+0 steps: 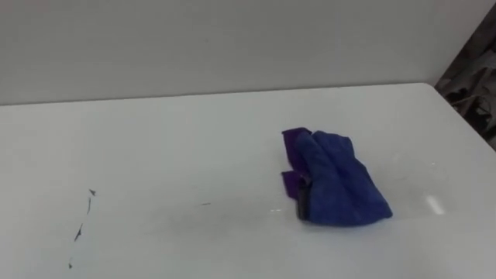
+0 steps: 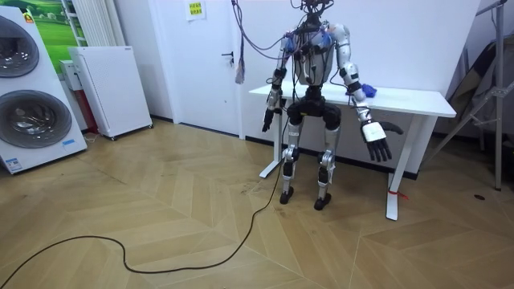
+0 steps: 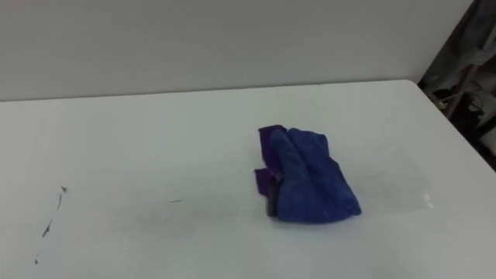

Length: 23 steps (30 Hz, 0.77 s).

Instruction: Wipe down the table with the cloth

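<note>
A crumpled blue cloth [image 1: 335, 181] with a purple fold at its left lies on the white table [image 1: 178, 139], right of the middle; no hand touches it. In the room view it is a blue lump [image 2: 366, 90] on the tabletop [image 2: 409, 99]. Several small dark marks [image 1: 80, 225] dot the table's near left, and a faint short streak [image 1: 206, 204] lies nearer the middle. I stand close to the table's long side, facing it. Both arms hang down below the tabletop: my left hand [image 2: 267, 119] with relaxed fingers, my right hand [image 2: 376, 144] with fingers spread.
The table's far edge meets a white wall [image 1: 232, 39]. Its right edge [image 1: 465, 116] drops off beside dark, patterned clutter [image 1: 474, 77]. In the room view, washing machines [image 2: 28, 88] and a white cabinet [image 2: 112, 88] stand far off at the left, and a folded stand [image 2: 482, 88] at the right.
</note>
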{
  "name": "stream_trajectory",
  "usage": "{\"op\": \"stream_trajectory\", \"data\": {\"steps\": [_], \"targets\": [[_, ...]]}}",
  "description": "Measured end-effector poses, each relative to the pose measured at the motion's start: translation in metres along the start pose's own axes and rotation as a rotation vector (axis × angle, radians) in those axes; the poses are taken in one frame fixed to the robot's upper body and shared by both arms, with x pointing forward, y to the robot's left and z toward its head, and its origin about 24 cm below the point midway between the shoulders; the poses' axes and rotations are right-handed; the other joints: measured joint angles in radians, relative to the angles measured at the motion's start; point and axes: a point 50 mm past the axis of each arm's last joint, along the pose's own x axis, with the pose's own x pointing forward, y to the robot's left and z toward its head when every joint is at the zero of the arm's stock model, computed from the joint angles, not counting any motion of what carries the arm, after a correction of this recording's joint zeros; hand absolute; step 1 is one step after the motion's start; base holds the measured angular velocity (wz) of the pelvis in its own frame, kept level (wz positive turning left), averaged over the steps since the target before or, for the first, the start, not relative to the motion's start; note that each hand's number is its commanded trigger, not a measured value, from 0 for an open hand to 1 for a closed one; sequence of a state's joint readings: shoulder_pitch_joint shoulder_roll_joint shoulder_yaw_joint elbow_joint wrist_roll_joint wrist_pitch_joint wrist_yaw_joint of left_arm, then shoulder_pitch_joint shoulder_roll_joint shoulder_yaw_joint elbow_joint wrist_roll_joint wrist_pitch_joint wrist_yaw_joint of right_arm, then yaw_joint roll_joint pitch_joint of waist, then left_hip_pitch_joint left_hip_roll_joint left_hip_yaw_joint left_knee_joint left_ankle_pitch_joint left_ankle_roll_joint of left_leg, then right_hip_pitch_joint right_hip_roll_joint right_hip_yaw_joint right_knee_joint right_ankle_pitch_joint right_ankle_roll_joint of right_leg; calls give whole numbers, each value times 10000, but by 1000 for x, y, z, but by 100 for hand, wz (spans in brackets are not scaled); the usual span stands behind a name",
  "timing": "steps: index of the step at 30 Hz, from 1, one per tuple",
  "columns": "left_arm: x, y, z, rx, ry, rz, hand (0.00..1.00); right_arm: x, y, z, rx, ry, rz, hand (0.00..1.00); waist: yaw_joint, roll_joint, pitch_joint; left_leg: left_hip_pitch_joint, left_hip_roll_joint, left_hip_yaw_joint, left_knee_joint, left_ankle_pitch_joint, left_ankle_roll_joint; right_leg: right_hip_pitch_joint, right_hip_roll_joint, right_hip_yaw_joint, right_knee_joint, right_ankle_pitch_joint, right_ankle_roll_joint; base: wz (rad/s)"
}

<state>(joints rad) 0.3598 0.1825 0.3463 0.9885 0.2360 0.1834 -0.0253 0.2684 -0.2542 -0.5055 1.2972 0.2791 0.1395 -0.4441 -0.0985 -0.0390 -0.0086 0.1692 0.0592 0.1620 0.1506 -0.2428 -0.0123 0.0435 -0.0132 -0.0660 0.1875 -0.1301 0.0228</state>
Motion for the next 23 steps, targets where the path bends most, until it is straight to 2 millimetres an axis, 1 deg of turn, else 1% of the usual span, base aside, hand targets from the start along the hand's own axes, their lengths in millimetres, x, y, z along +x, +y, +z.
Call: {"op": "stream_trajectory", "data": {"steps": [1, 3, 4, 6, 7, 8, 9, 10, 12, 13, 15, 17, 20, 23], "targets": [[0, -2, 0, 61, 43, -57, 0, 0, 1, 0, -502, -144, 116, 0, 24, 31, -6, 6, 0, 7, 0, 0, 0, -1, 0, 1, 2, 1, -1, 0], [1, -9, 2, 499, 69, -236, 0, -3, 9, -1, -2655, -864, 589, 0, 218, 92, 15, 94, 12, 1, -3, -1, 0, 76, 9, -2, -9, 2, -2, 0], [1, -11, 3, 607, 28, -235, 0, -4, 12, -1, -3152, -1060, 702, 0, 278, 112, 15, 121, 13, 2, -2, -2, -2, 84, 12, 1, -11, 2, -2, 0], [1, -19, 7, 1142, -86, -358, 0, -9, 25, 6, -4899, -1989, 1141, 0, 511, 198, 13, 220, 11, -1, 0, -9, -1, 166, 7, -15, -19, 1, -1, 0], [1, -20, 6, 1228, -36, -413, 0, -11, 29, 8, -5287, -2193, 1233, 0, 597, 228, 22, 257, 10, -1, -6, -11, 0, 205, 7, -13, -23, 0, 0, 0], [2, -25, 9, 1345, -11, -514, 0, -15, 36, 11, -6128, -2665, 1401, 0, 772, 283, 29, 303, 9, 1, -2, -24, -1, 251, 9, -14, -32, -1, 2, 0], [2, -29, 10, 1542, -42, -575, 0, -20, 46, 18, -6895, -3265, 1548, 0, 861, 330, 34, 308, 3, -6, 0, -23, 0, 261, 7, -19, -28, 0, 3, 0], [2, -30, 10, 1612, -49, -604, 0, -23, 50, 21, -7137, -3560, 1617, 0, 918, 364, 35, 312, 3, -6, 0, -23, 0, 261, 7, -20, -26, 0, 3, 0], [2, -34, 10, 1865, -48, -681, 0, -32, 65, 29, -8215, -4463, 1751, 0, 1049, 467, 42, 290, -7, -106, 17, -21, 1, 284, -19, -129, -12, 1, 2, 10], [2, -35, 10, 1905, -33, -681, 0, -34, 69, 30, -8439, -4642, 1783, 0, 1073, 486, 38, 278, -10, -146, 21, -20, 2, 293, -31, -175, -12, 0, 3, 18], [1, -38, 9, 2150, 5, -748, 0, -43, 82, 36, -9151, -5339, 2022, 0, 1249, 605, 44, 244, -14, -244, 22, -15, -5, 308, -40, -239, -28, -8, 7, 13], [1, -39, 9, 2249, 29, -787, 0, -46, 86, 36, -9441, -5556, 2272, 0, 1324, 670, 74, 240, -17, -334, 25, -8, -9, 402, -54, -330, -30, -9, 6, 15], [1, -39, 6, 2305, 177, -795, 0, -44, 85, 29, -9832, -5339, 2470, 0, 1329, 702, 93, 233, -36, -485, 34, 11, -14, 423, -101, -497, -19, -65, 0, 16], [1, -40, 5, 2303, 238, -878, 0, -40, 80, 20, -10041, -4978, 2541, 0, 1334, 700, 92, 219, -42, -569, 63, 10, -15, 436, -138, -617, 19, -115, -7, 8]]}}
